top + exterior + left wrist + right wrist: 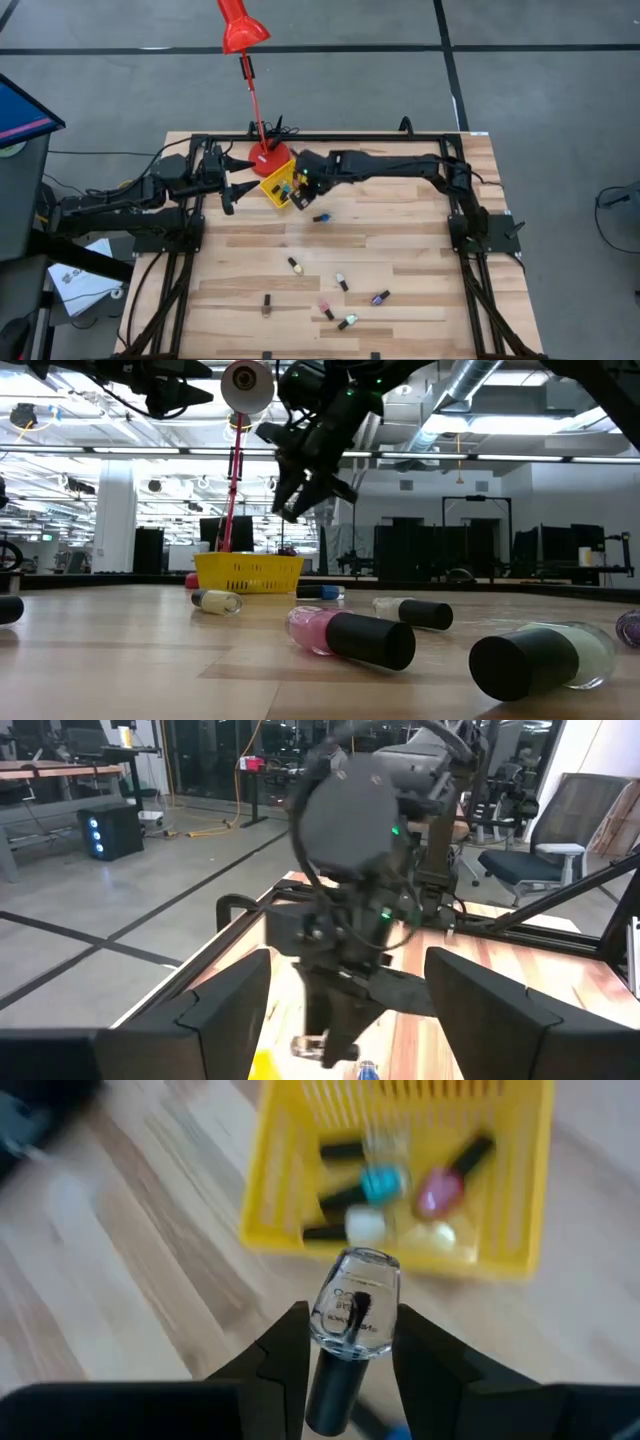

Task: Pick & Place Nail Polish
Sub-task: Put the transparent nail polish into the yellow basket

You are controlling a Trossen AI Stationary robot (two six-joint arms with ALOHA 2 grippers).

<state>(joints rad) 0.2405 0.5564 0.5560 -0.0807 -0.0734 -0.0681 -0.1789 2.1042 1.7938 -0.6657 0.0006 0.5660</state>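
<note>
My right gripper (pixel 345 1365) is shut on a clear nail polish bottle (pixel 355 1305) with a dark cap, in the air just short of the yellow tray (pixel 290 1230). The tray (pixel 272 186) stands at the far middle of the table and holds several bottles (pixel 380 1183). In the low view my right gripper (pixel 300 495) hangs above the tray (pixel 248 572). My left gripper (pixel 232 180) is open and empty on the tray's left side. Several more bottles lie on their sides on the table, among them a blue one (pixel 321 217) near the tray. My right gripper pinches the bottle's dark cap (pixel 333 1375) between its two fingers. The bottle lies along the fingers, and its clear body (pixel 357 1295) sticks out past the fingertips. The fingers slant down toward the tray. The bottle is lifted clear of the table and the tray.
A red lamp (pixel 272 155) stands on its base right behind the tray, its pole leaning over the far edge. Loose bottles lie over the near middle of the table (pixel 295 265), (pixel 341 282), (pixel 380 297), (pixel 267 303), and close before the low camera (pixel 350 635), (pixel 545 655).
</note>
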